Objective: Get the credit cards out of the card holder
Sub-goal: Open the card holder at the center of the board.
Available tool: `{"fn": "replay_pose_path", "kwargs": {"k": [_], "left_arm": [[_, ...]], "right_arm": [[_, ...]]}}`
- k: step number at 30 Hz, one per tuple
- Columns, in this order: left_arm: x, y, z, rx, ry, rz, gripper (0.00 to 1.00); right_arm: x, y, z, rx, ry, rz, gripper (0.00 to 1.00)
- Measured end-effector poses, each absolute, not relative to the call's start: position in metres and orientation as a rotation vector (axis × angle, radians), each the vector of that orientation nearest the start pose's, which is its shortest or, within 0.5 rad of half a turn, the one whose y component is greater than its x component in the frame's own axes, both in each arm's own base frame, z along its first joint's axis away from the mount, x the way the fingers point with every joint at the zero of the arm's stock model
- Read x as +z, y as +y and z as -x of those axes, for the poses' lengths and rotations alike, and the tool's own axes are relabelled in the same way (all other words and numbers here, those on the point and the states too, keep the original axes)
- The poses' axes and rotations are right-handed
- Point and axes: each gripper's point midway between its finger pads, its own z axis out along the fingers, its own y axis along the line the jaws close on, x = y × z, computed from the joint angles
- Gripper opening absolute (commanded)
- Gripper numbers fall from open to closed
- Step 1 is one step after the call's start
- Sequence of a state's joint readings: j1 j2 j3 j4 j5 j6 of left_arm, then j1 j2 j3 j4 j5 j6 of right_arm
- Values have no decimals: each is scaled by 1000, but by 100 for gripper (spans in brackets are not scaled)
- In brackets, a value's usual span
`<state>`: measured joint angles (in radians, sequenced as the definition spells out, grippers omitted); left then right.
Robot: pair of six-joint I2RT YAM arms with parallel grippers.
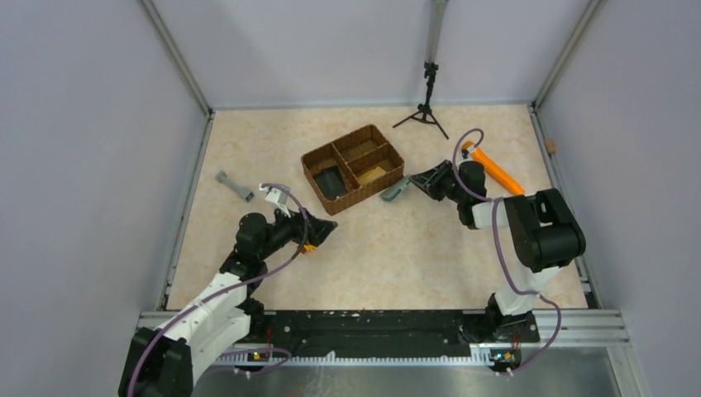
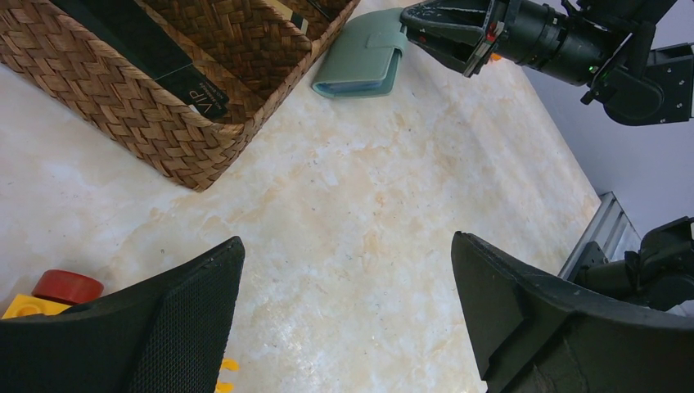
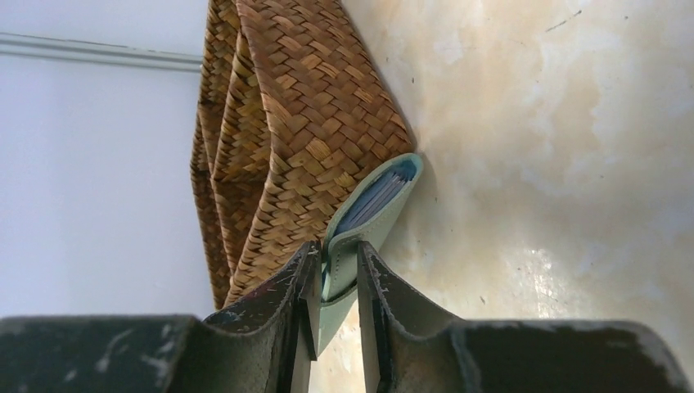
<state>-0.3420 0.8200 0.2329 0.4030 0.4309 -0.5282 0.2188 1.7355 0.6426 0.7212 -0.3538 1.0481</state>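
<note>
Pale marbled beige counter point(image 1: 372, 265), grey walls on three sides.

- Brown woven three-part basket point(image 1: 364, 195) sits past mid-counter, toward 12 o'clock. One compartment holds a flat black block point(image 1: 331, 180) with a "VIP" label. Another holds a flat yellowish piece point(image 1: 372, 174).
- Flat grey-green folding card holder point(image 1: 395, 192) is held tilted by the right claw at the basket's 4 o'clock corner, just beside the woven wall. Whether it touches the wall cannot be told. Its covers are together, tab side up in the left wrist view point(image 2: 360, 56).
- Right claw point(image 1: 413, 184) comes in low from the card holder's 3 o'clock, jaws narrow. In the right wrist view the claw point(image 3: 337, 254) pinches the near edge of the card holder point(image 3: 372, 209).
- Pale blue-grey layers point(image 3: 380, 192) show between the covers at the far end. Cards or pocket sleeves: cannot tell.
- Left claw point(image 1: 326, 230) is at the basket's 7 o'clock, well apart from the card holder. Its jaws are spread wide point(image 2: 345, 241) over bare counter and hold nothing. A small red and yellow piece point(image 2: 65, 286) lies just beside one finger.
- Also on the counter:
  - a long orange tool point(image 1: 496, 169) at 2 o'clock, beyond the right arm
  - a grey dumbbell-shaped piece point(image 1: 235, 187) at 9 o'clock
  - a small black tripod point(image 1: 426, 112) at 12 o'clock, near the back wall
</note>
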Motion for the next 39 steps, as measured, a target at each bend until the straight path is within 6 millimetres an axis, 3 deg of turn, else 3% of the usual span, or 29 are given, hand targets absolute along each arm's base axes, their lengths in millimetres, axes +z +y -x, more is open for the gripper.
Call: {"fn": "replay_pose_path", "kwargs": {"k": [2, 5, 9, 12, 17, 25, 33, 39], "left_arm": [[144, -185, -244, -998, 1842, -160, 99], [145, -185, -244, -999, 1842, -161, 99], [145, -185, -243, -999, 1842, -162, 99], [145, -186, -243, -1000, 1842, -164, 99], [145, -186, -243, -999, 1843, -169, 99], [145, -190, -245, -996, 1854, -179, 99], [148, -215, -232, -938, 1863, -302, 99], [186, -234, -235, -862, 1815, -357, 99]], "right_arm": [[84, 187, -403, 1149, 2020, -607, 24], [81, 187, -403, 1136, 2039, -611, 38], [73, 185, -401, 1098, 2083, -618, 41], [69, 184, -399, 1088, 2103, -626, 32], [69, 186, -399, 1108, 2100, -621, 2], [68, 185, -394, 1093, 2122, -627, 0], [120, 181, -369, 1031, 2088, -568, 0], [152, 184, -333, 970, 2093, -615, 0]]}}
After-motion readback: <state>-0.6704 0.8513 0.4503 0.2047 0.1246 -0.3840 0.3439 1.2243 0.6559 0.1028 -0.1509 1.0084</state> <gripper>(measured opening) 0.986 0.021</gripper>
